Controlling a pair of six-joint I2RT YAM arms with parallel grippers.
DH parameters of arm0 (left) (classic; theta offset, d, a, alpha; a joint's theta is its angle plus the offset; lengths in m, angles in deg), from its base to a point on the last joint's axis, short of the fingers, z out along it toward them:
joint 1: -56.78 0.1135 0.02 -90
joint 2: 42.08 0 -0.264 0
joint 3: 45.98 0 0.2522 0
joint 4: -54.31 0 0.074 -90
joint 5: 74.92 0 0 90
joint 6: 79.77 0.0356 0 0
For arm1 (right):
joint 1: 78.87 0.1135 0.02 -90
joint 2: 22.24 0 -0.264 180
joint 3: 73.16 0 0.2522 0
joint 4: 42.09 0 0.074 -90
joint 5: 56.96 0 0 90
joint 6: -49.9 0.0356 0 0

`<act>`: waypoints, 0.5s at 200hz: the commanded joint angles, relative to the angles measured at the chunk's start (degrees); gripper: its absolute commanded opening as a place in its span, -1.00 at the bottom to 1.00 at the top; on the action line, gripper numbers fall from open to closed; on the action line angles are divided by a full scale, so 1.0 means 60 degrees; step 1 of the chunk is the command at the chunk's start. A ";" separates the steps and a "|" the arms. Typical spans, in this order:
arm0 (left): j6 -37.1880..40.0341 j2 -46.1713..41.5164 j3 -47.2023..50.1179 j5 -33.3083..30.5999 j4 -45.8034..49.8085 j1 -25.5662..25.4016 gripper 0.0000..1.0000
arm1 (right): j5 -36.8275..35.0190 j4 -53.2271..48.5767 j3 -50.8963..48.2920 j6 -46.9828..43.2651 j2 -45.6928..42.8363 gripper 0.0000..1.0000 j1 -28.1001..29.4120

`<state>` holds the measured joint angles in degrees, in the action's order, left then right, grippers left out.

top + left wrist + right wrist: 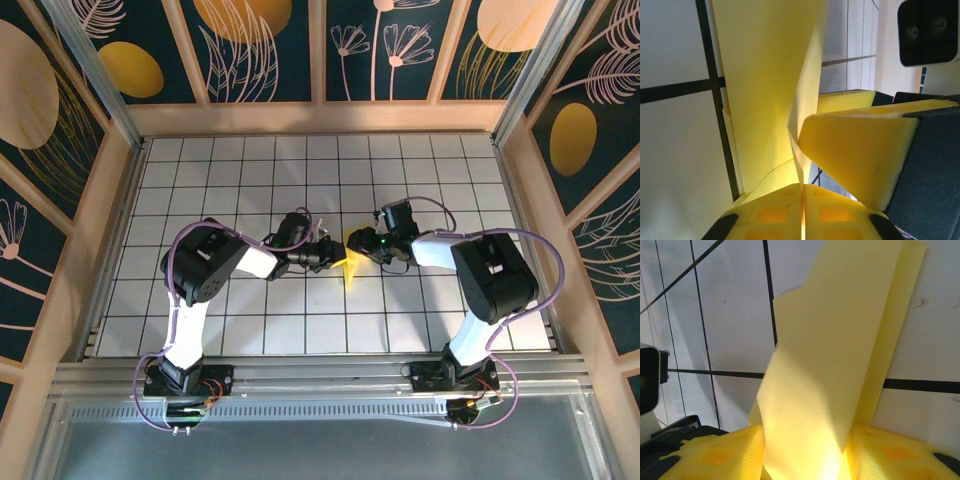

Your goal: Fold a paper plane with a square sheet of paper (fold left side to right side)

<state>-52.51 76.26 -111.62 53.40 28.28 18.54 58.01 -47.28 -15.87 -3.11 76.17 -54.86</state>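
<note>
**Op:** Where is the sheet of paper [352, 268]?

**Obs:** Mid-desk [250, 180], between your two arms. It is folded into a narrow yellow strip, with a flap lifted at your left pincer. The rest looks mostly flat on the tiles, though I can't be sure.

**Op:** Left pincer [802, 194]?

**Obs:** Pinched tight, with the pads flat together and a thin edge of the paper caught between them.

**Op:** Right pincer [805, 442]?

**Obs:** The fingers are part-way apart and the paper runs down between them. I can't tell if it grips or only cradles, so check that before you pull.

**Op:** How do I run the fold?

**Obs:** My read is to use your right as the anchor and carry the left layer across to the right edge. Match the edges first and crease last. Go slowly, because thin paper will likely buckle or tear if your arms draw apart. Lay the flap down to press the crease.
</note>
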 commanded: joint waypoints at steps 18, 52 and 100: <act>0.0442 0.0368 -0.0245 -0.0718 0.0891 0.0034 -0.90 | -0.0544 -0.0528 0.0033 -0.0368 0.0168 -0.05 0.0117; 0.0713 0.0446 -0.0311 -0.0973 0.1289 0.0032 -0.91 | -0.0544 -0.0605 0.0084 -0.0394 0.0153 -0.05 0.0128; 0.0988 0.0542 -0.0455 -0.1132 0.1725 0.0030 -0.93 | -0.0529 -0.0651 0.0128 -0.0394 0.0115 -0.05 0.0152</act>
<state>-49.62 77.18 -113.31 51.22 33.39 18.54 57.92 -47.78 -15.61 -3.79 76.17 -54.64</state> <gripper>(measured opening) 0.044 0.474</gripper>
